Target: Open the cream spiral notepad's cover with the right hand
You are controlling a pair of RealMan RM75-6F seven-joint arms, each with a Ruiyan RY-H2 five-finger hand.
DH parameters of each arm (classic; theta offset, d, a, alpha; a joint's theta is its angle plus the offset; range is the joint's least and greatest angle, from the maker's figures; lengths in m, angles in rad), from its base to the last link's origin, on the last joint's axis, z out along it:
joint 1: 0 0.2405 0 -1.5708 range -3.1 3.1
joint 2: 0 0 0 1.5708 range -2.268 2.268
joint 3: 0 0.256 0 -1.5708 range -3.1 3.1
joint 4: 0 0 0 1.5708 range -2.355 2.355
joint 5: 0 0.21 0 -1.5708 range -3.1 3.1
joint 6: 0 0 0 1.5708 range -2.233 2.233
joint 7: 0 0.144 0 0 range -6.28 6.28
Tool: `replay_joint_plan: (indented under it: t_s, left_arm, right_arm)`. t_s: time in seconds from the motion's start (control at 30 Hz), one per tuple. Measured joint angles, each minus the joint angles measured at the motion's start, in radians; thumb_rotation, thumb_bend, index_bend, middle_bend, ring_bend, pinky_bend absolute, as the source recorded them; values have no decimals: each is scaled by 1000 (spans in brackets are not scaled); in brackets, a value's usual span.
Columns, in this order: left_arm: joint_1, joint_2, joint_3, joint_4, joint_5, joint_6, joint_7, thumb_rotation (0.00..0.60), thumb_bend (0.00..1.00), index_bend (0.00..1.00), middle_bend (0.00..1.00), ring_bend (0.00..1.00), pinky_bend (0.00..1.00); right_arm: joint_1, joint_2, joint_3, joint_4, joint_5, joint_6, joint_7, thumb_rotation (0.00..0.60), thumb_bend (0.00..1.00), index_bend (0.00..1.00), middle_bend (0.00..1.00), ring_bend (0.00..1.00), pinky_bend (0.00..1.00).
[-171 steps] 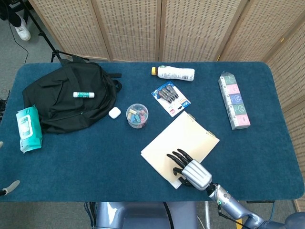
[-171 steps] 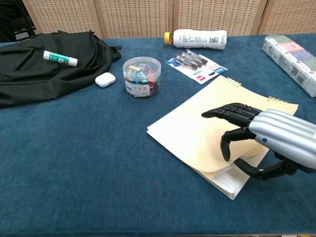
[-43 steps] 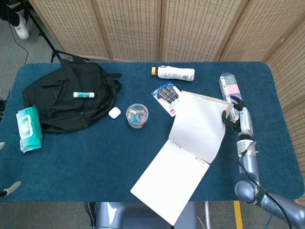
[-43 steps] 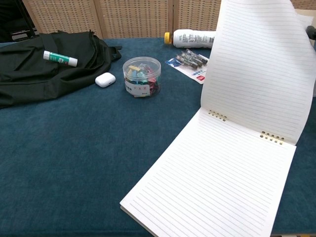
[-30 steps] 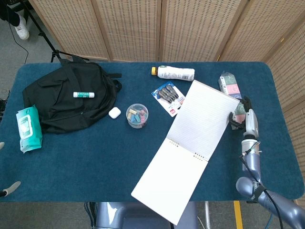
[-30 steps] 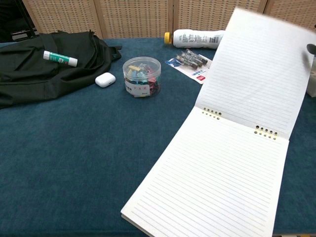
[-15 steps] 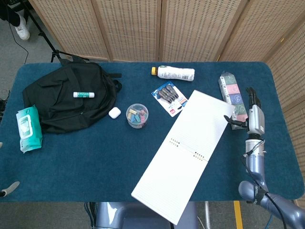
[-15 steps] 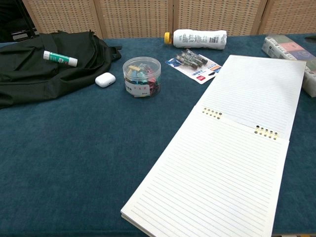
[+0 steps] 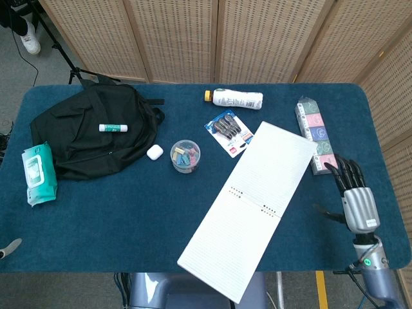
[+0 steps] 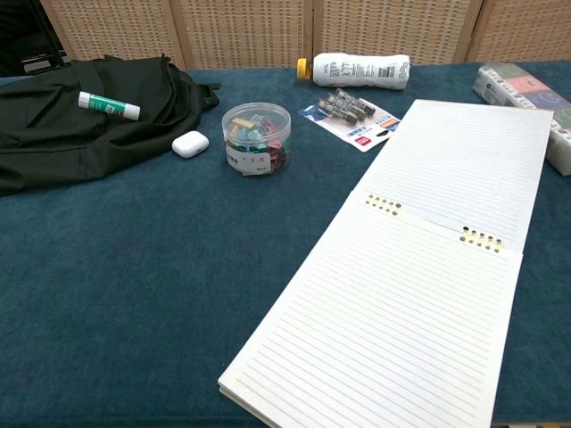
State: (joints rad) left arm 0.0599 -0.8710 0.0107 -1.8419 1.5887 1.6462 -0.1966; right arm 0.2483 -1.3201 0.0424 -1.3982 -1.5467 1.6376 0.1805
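- The notepad lies fully open in the lower right of the frame in both views, its near corner hanging past the table's front edge in the head view, lined pages facing up
- Its flipped cover lies flat on the table beyond the spiral holes, reaching toward the upper right
- The right hand sits at the lower right of the head view, right of the notepad and apart from it, fingers spread and straight, grasping nothing; the chest view does not show it
- The left hand shows only as a grey sliver at the lower left edge of the head view; I cannot tell how its fingers lie
- A clear tub of coloured clips stands in mid-frame, with a white earbud case just left of it
- A blister pack of markers lies beside the cover's far left corner
- A long box of tissue packs lies at the right, near the cover's far right corner
- A black backpack fills the upper left, a glue stick lying on it, and a green wet-wipes pack at its left
- A white bottle lies on its side at the top centre, by the table's far edge
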Motion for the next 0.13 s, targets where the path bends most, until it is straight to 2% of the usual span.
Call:
replay_joint_plan:
  t_s: [0.13]
  left_arm:
    - [0,2,-1,1,-1,0,-6,600,0,0,0,0,0]
  right_arm:
    - [-69,27,-32,-60,-27,61,-64,600,0,118,0,0,0]
